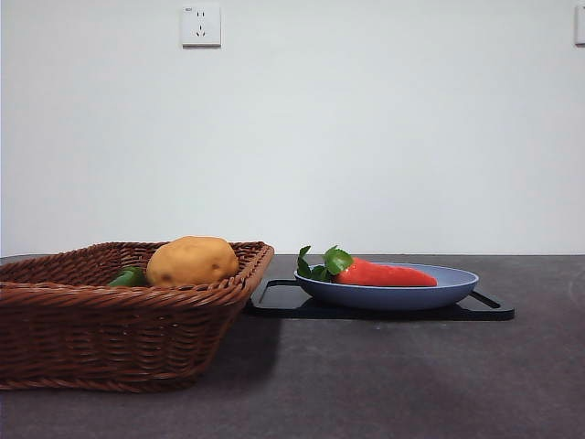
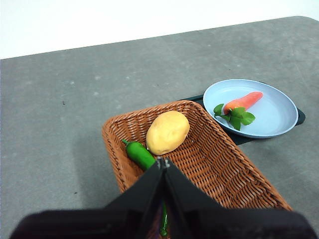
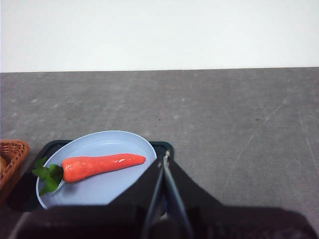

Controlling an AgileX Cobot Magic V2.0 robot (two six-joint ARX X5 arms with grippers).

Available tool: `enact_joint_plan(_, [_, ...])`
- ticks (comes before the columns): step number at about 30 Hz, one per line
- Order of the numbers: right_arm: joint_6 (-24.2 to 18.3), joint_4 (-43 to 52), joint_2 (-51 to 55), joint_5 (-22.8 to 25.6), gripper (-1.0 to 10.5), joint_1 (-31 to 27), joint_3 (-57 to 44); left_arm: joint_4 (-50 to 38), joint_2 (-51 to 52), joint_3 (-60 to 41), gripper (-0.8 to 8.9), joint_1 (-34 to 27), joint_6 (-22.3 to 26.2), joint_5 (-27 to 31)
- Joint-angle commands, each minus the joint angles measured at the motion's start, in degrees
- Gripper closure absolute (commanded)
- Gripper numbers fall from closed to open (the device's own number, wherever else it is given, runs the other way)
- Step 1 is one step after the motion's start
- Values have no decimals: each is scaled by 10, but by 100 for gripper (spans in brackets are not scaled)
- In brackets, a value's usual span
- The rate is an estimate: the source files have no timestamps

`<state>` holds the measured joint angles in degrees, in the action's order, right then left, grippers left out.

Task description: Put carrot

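One carrot [image 1: 388, 273] lay on your blue plate [image 1: 454, 288], leaves toward the wicker basket [image 1: 110, 338], one potato [image 1: 192, 261] and one green pepper [image 2: 140, 154] inside it, your left gripper [image 2: 163, 162] and right gripper [image 3: 165, 158] both clenched empty, no readable writing.

The setting looks like a robot test bench in a plain indoor room rather than a lived-in kitchen. A bare dark grey desk [image 1: 411, 384] stands against an unadorned white wall [image 1: 366, 128] carrying only a white electrical socket plate [image 1: 201, 26]. The food is staged: a brown woven wicker basket [image 1: 110, 338] and a blue-grey round plate [image 1: 393, 294] on a flat black tray [image 1: 274, 297].
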<state>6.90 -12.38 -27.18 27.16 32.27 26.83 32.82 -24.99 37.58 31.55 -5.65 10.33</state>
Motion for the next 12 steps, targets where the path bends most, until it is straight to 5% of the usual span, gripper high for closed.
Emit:
enact_joint_plan(1, [8,4,-2,3,943,4,7,-7,0,2,804,2,-4,2])
enact_joint_plan(7, [8,4,-2,2,943,4,7,-16,71,-13,804,-45,100,20])
enact_joint_plan(12, [8,4,-2,3,943,4,7,-105,164,-97,804,-165,104,14])
